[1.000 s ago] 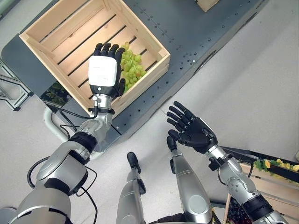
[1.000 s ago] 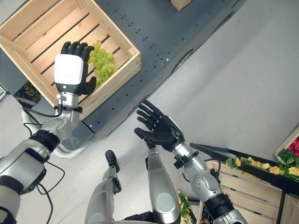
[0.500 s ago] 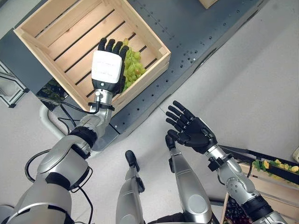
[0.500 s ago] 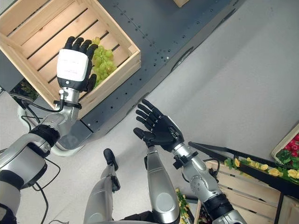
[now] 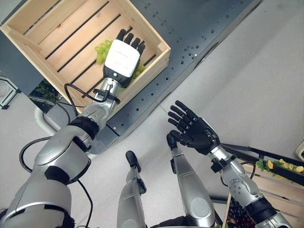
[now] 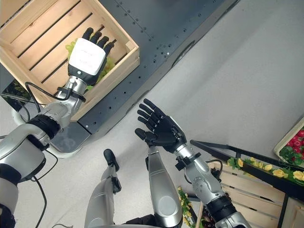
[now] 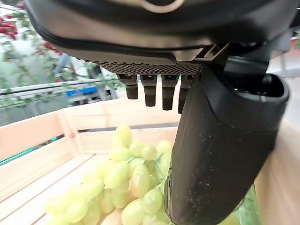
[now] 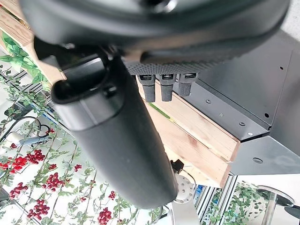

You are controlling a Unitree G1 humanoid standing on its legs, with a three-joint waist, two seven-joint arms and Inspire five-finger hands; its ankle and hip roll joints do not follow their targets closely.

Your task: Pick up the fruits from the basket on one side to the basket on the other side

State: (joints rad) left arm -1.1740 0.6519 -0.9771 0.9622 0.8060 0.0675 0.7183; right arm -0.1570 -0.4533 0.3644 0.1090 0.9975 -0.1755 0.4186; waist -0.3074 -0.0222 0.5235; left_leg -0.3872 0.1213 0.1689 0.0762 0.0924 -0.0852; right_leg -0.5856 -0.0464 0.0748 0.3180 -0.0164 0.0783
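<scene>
The left hand [image 5: 121, 56], fingers straight and open, has slid right over the green grapes [image 7: 126, 178] in the wooden crate [image 5: 42, 29], suggesting the fruit is about to be grasped.

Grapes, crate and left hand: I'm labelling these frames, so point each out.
grapes [image 7: 126, 178], left wrist view, middle of bunch.
crate [image 5: 142, 16], left eye view, rim.
left hand [image 5: 121, 58], left eye view, white back cover.

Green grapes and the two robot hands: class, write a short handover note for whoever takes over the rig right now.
Left robot hand: open, fingers straight, over the green grapes in the wooden crate on the dark platform; not grasping them.
Right robot hand: open, idle above the floor.
Done: left robot hand is over the grapes in this crate.
Left: grasp the grapes with the left robot hand; whether more fruit needs moving cannot be told.
</scene>
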